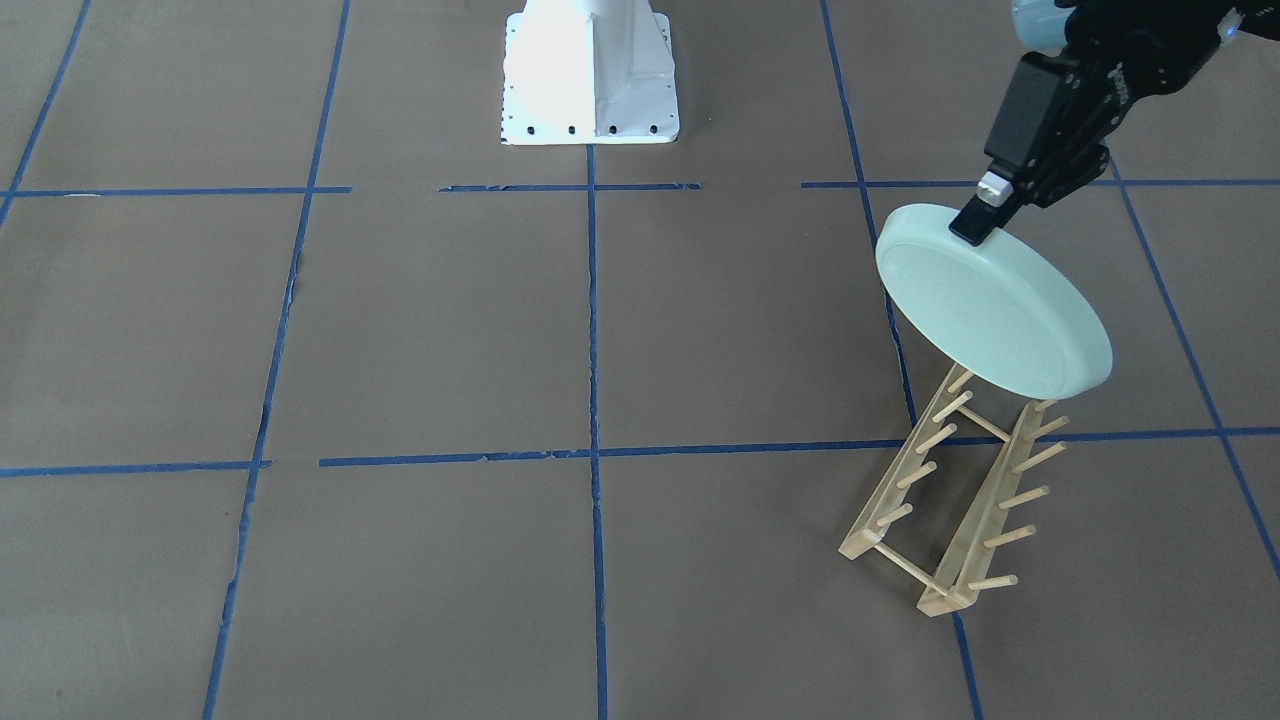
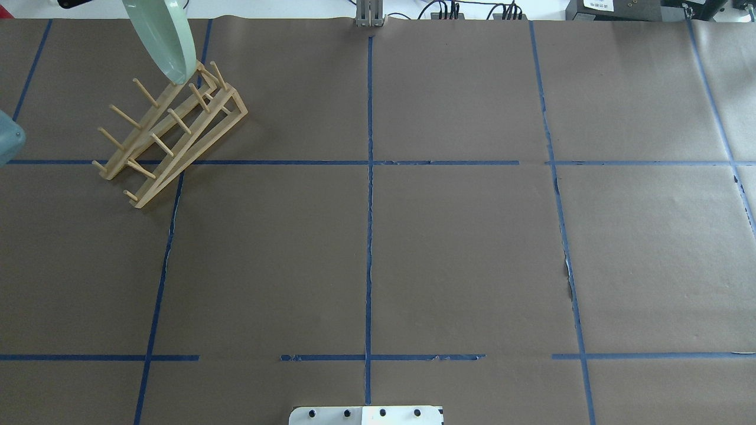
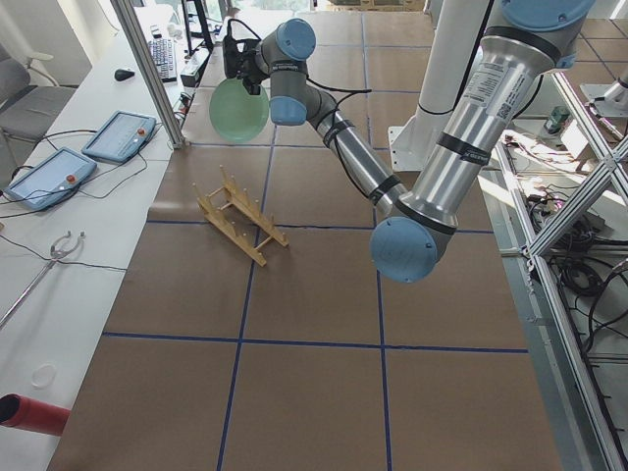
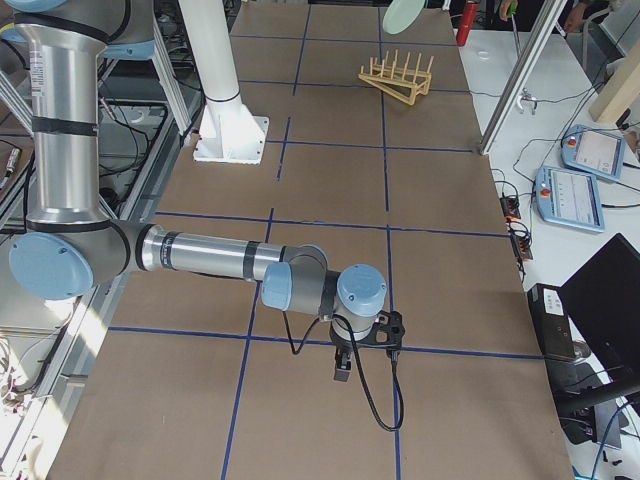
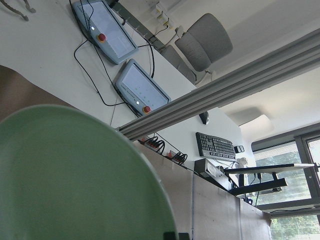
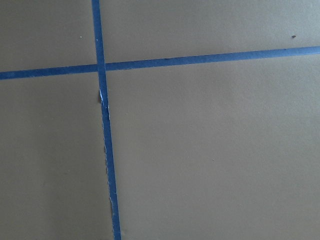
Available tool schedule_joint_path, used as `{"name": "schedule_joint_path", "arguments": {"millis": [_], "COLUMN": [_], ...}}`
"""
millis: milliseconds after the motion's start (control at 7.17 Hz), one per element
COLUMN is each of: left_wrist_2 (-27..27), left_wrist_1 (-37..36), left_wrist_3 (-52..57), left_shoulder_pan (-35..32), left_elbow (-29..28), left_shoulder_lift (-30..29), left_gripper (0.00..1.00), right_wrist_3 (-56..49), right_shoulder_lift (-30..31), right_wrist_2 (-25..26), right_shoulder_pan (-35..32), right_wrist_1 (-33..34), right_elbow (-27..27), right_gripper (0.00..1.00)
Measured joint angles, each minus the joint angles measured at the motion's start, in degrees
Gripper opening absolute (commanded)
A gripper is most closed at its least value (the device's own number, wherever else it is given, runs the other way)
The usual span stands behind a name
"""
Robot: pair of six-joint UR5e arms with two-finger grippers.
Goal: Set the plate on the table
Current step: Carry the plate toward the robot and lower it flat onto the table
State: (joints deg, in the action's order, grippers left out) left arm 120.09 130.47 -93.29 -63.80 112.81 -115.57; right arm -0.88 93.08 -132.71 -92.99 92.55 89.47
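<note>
Hanging tilted above the rack point(image 1: 950, 490) — plate point(image 1: 990, 300) in left fingers point(image 1: 975, 223).

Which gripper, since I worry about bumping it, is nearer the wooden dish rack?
Left. The left gripper grips the plate by its rim, in the air high above the dish rack. The right gripper hangs over the table, far from it.

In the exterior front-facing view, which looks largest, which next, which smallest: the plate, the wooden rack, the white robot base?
1. plate and wooden rack: about alike; the plate is raised, nearer the camera, so I leave them unranked.
2. white robot base: smallest, though the top edge cuts it.
</note>
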Motion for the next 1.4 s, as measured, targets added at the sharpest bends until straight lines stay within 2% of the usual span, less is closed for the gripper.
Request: {"name": "schedule_joint_path", "arguments": {"millis": [279,419,698,1116,1395], "left_wrist_2": [-1.86,-4.88,-12.33,-25.35,-32.90], "left_wrist_1": [-7.19,-12.35,-24.08,-43.57,-51.40], "left_wrist_3": [4.53,7.41,13.42,22.60,32.48], "left_shoulder_pan": [4.16,7.26,14.50,27.02,34.29], "left_elbow": [2.57,4.26,6.67,6.89,5.82], "left_shoulder_lift": [-1.09,-1.71,-4.21,-9.98,-10.73], "left_gripper": [0.00,0.00,0.00,0.00,0.00], "right_wrist_3": [0.00,0.00,0.00,0.02,0.02], "right_shoulder_lift": [0.00,0.00,0.00,0.00,0.00], "right_wrist_2": [0.00,0.00,0.00,0.00,0.00], "right_shoulder_pan": [0.00,0.00,0.00,0.00,0.00], "right_wrist_1": [0.00,0.00,0.00,0.00,0.00], "right_elbow": [0.00,0.00,0.00,0.00,0.00], "right_gripper": [1.00,1.00,1.00,1.00,1.00]}}
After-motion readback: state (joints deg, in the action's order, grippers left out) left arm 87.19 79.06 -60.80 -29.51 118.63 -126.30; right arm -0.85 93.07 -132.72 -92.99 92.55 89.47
